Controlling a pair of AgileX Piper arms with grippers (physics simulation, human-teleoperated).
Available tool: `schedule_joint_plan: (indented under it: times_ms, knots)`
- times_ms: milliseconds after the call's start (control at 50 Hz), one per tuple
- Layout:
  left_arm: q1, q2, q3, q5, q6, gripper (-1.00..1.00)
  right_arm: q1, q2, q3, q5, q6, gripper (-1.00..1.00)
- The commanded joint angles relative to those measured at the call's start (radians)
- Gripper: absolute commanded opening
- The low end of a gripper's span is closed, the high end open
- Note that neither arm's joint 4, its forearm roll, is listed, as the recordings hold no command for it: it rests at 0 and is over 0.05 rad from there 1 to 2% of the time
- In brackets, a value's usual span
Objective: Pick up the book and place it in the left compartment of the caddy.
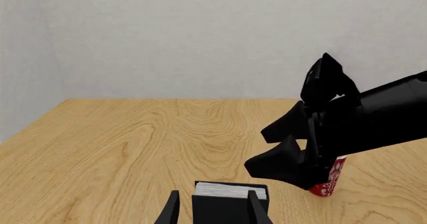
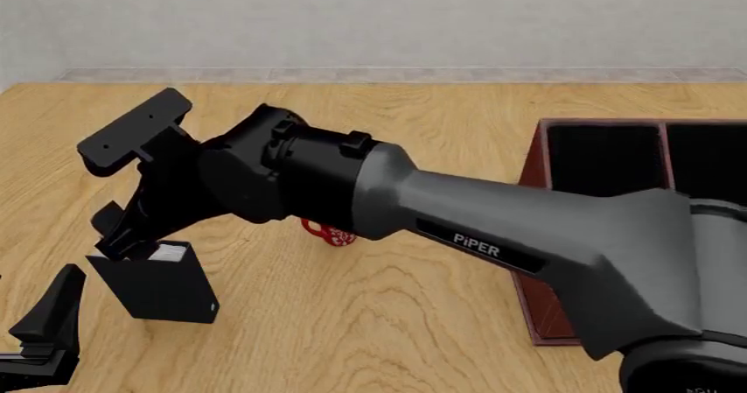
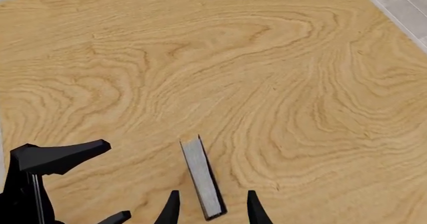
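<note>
black book, right claw straddling, apart

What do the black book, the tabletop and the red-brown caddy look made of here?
Black hardcover book: matte board-like covers, white page edges suggesting paper. Light tabletop: wood, swirling grain, satin finish. Red-brown caddy: probably stained wood, with a flat black lining; the arm hides much of it.

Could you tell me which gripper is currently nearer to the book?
Right. The right gripper is at the top edge of the upright book, fingers straddling it; the left gripper sits open beside it, apart.
</note>
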Motion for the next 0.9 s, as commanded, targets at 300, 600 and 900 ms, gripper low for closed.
schedule_joint_plan:
  times_ms: [300, 600, 900]
  knots:
    - [0.0, 0.0, 0.0, 0.0, 0.0, 1.0, -0.002, 0.04, 0.0, -0.03, 0.019, 1.0]
    - [0.0, 0.0, 0.0, 0.0, 0.0, 1.0, -0.007, 0.056, 0.006, -0.046, 0.03, 1.0]
    - [0.0, 0.0, 0.0, 0.0, 0.0, 1.0, -0.005, 0.072, 0.011, -0.061, 0.039, 1.0]
